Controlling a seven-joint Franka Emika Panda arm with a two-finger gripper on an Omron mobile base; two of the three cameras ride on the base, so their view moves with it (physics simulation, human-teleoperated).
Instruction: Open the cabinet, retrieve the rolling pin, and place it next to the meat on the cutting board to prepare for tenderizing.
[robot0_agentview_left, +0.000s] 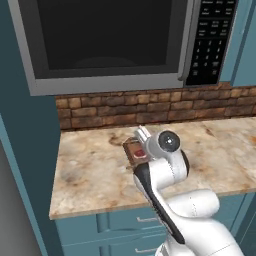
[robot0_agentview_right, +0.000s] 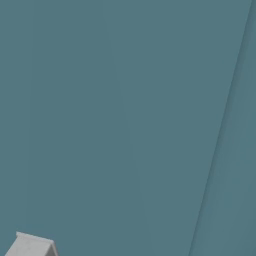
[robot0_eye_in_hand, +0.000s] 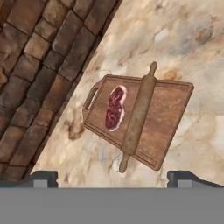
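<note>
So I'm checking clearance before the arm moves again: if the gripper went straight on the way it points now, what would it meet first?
Probably the rolling pin, which lies across the cutting board beside the meat, near the middle of the hand view. The gripper is open above it; the depth between them is unclear.

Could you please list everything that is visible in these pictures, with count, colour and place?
cutting board: one, brown, on the counter near the brick wall.
meat: one, red-pink, on the board.
rolling pin: one, tan-brown, across the board beside the meat, ends overhanging.
counter: one, beige marbled.
brick wall: one, brown, behind the counter.
microwave: one, black and grey, above the counter.
drawers: teal, below the counter.
gripper: one, dark fingertips apart, above the board.
</note>
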